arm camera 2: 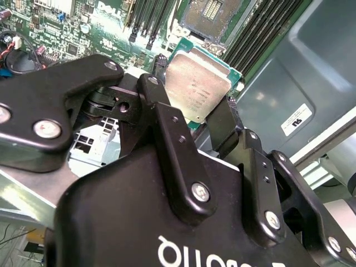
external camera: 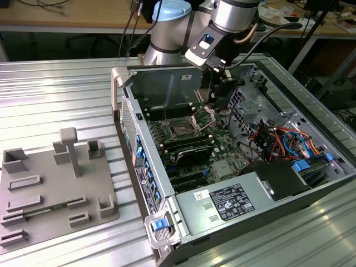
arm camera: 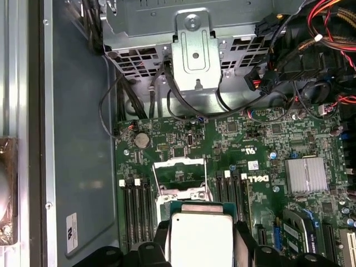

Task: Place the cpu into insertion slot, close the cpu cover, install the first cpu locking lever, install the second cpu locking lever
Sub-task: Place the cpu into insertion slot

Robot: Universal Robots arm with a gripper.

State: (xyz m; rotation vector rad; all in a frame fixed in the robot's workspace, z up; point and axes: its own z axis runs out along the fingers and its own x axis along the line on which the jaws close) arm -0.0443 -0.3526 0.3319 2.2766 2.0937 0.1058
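Observation:
My gripper [arm camera 2: 194,95] is shut on the cpu [arm camera 2: 197,83], a thin square plate with a silvery face and green edge, pinched between both black fingers [arm camera 2: 167,128]. In the first wrist view the cpu [arm camera: 200,239] hangs in the gripper [arm camera: 201,232] just short of the cpu cover [arm camera: 179,164], a silver frame that stands raised open. The insertion slot [arm camera 2: 214,16] lies uncovered on the green board beyond the cpu. In the exterior view the gripper [external camera: 213,97] reaches down into the open computer case, above and to the right of the insertion slot [external camera: 182,131] and by the raised cover [external camera: 204,114].
Long black memory slots [arm camera: 136,211] flank the socket on both sides. A finned grey heatsink [arm camera: 305,175], red and orange cables [external camera: 278,139] and a metal drive cage [arm camera: 189,50] sit around it. A grey fixture tray [external camera: 55,189] lies outside the case on the exterior view's left.

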